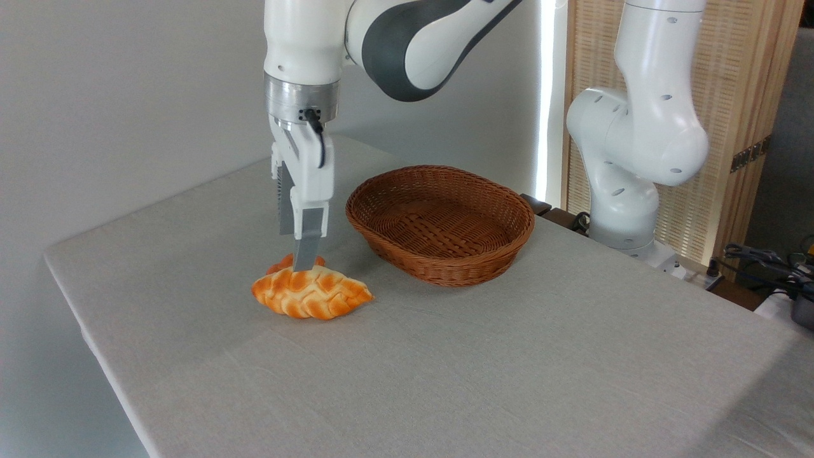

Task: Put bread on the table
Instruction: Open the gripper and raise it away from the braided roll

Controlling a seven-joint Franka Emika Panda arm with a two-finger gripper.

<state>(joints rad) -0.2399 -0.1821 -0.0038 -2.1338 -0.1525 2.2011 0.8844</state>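
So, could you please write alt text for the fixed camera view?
A white robot arm's gripper reaches down onto a golden-orange braided bread loaf lying on the light grey cloth-covered table, left of an empty brown oval wicker basket.

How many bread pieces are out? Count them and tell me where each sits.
2. The braided bread lies on the table left of the empty basket, at the gripper tips. A small orange bun peeks from behind it, mostly hidden.

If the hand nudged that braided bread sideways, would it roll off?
Probably not: the bread lies flat and wide on the cloth table, so it would likely slide. Its glossy crust may be slippery. Its ridges should give the hand some purchase.
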